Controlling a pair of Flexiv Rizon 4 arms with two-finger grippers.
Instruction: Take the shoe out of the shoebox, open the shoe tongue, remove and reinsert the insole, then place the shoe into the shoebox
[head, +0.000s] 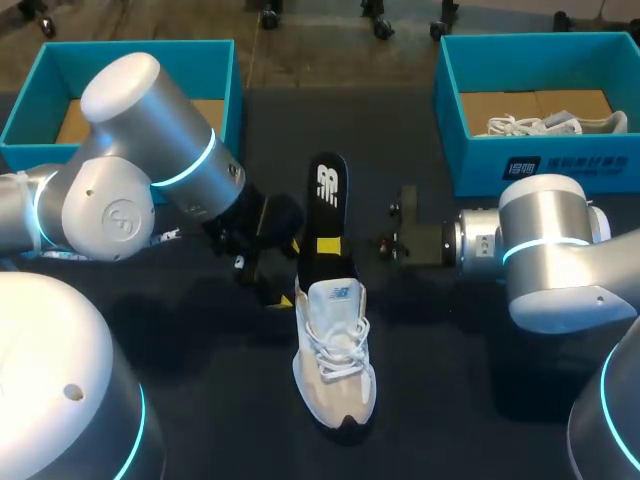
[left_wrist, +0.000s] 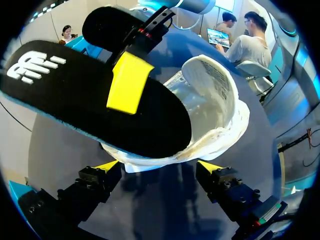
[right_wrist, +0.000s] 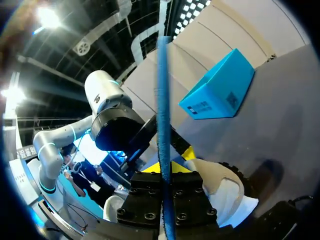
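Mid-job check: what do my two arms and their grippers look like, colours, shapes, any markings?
The left arm and right arm are smooth silver-grey tubes with rounded joint caps and glowing cyan rings. The left one's cap bears a round embossed logo. The left gripper and right gripper are black and blocky, with visible screws and bright yellow wedge tips.

Lit from above, the dark surface (head: 200, 400) looks dim and even, the white shoe (head: 335, 350) brightest on it, with soft highlights on the left arm (head: 140, 110) and right arm (head: 545, 215). In the right wrist view a ceiling lamp (right_wrist: 47, 17) glares hard. In the left wrist view a soft shadow lies on the surface under the shoe.
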